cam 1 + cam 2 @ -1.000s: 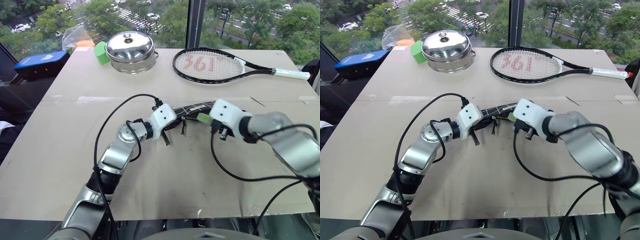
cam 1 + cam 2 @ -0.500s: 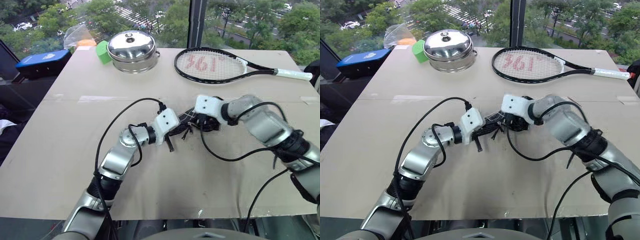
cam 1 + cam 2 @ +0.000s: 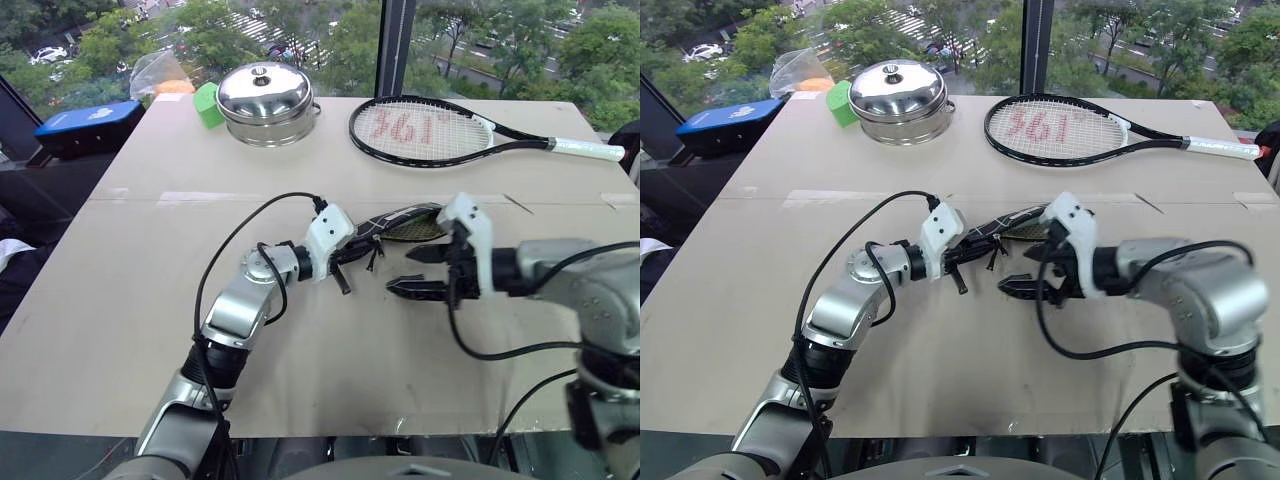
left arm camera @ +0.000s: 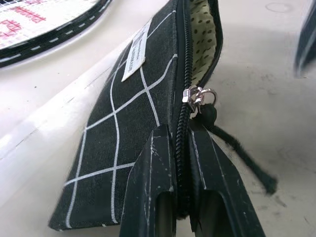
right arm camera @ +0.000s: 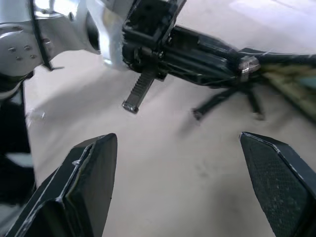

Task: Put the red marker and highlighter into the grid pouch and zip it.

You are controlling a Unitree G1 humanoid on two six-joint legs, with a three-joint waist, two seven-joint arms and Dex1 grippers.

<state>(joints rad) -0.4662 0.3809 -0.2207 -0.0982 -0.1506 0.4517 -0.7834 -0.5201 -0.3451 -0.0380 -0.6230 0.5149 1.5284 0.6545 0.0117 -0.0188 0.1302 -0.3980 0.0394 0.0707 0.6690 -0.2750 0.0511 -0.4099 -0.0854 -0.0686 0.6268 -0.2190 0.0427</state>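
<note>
Pouch (image 4: 123, 123) with the white grid lies near the middle of the head view on the brown table (image 3: 120, 260), and its zipper is open at the far end, where the pale dotted lining shows. The left gripper (image 4: 180, 163) is clamped on the closed end of the pouch, one black finger on each side of the zipper line, just beside the metal pull (image 4: 197, 96) and its black cord (image 4: 242, 153). The right gripper (image 3: 425, 270) is a little to the right of the pouch and lower in the frame, fingers wide apart and holding nothing. In the upper part of the frame a tennis racket (image 3: 430, 130) lies on the table, and a steel pot with a lid (image 3: 265, 100) stands to its left. The marker and the highlighter cannot be made out.
</note>
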